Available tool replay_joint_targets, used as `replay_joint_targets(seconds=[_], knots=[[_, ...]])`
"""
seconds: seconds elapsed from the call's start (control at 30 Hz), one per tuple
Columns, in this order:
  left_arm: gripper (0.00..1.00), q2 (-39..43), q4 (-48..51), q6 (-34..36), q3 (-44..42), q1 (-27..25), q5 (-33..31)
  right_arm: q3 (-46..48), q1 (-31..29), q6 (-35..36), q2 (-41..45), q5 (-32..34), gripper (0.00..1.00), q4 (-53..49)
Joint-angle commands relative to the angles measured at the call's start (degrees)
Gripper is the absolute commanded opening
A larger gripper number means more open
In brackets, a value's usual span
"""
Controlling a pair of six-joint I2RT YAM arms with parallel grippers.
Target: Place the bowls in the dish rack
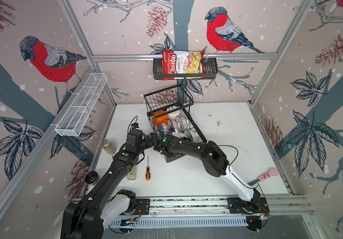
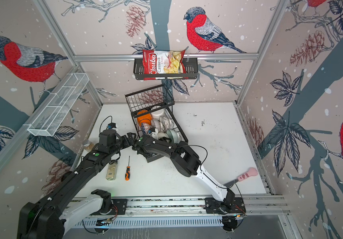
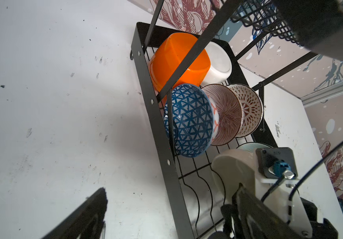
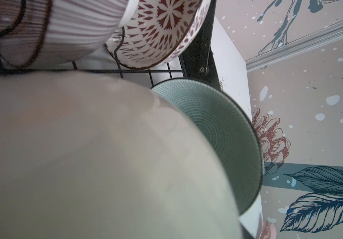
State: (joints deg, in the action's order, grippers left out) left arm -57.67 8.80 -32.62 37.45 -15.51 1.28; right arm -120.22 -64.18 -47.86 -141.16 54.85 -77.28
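The black wire dish rack [image 1: 187,99] [image 2: 129,97] [image 3: 158,132] stands at mid-table. On its lower tray lean an orange bowl [image 1: 160,119] [image 3: 176,60], a white bowl [image 1: 173,112] [image 3: 218,66], a blue geometric bowl [image 1: 163,127] [image 3: 189,122], a purple-striped bowl [image 3: 226,115] [image 4: 52,27], a dark-patterned bowl [image 3: 249,109] [image 4: 160,31] and a pale teal bowl [image 1: 191,134] [image 4: 218,134]. A cream bowl [image 3: 232,169] [image 4: 83,155] sits in front of the teal one, right at my right gripper [image 1: 174,134]; its jaws are hidden behind the bowl. My left gripper [image 1: 153,139] [image 3: 166,207] hangs wide open by the rack's left rail, holding nothing.
Left of the arms lie a glass jar [image 1: 109,147] and a black wheel; between them, a small bottle [image 1: 132,173] and an orange-handled screwdriver [image 1: 147,171]. A pink-handled knife [image 1: 267,174] lies at the right. A white mesh tray [image 1: 81,105] and a chips-bag shelf [image 1: 185,70] hang on the walls.
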Motion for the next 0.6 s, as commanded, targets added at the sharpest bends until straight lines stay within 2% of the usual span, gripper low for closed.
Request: replay_joint_targets(seconds=[0.0,0.37,0.57], knots=[[0.96,-0.03,2.43,1.16,0.05,0.01,0.13,-0.87,0.27,0.48,1.66,0.03,0.59,1.7],[0.96,-0.16,2.43,1.15,0.25,0.04,0.48,-1.61,1.08,1.16,3.09,1.05,0.64,1.73],[0.96,-0.51,2.36,1.26,0.28,0.04,0.47,-2.4,0.33,5.13,4.08,-0.46,0.7,4.69]])
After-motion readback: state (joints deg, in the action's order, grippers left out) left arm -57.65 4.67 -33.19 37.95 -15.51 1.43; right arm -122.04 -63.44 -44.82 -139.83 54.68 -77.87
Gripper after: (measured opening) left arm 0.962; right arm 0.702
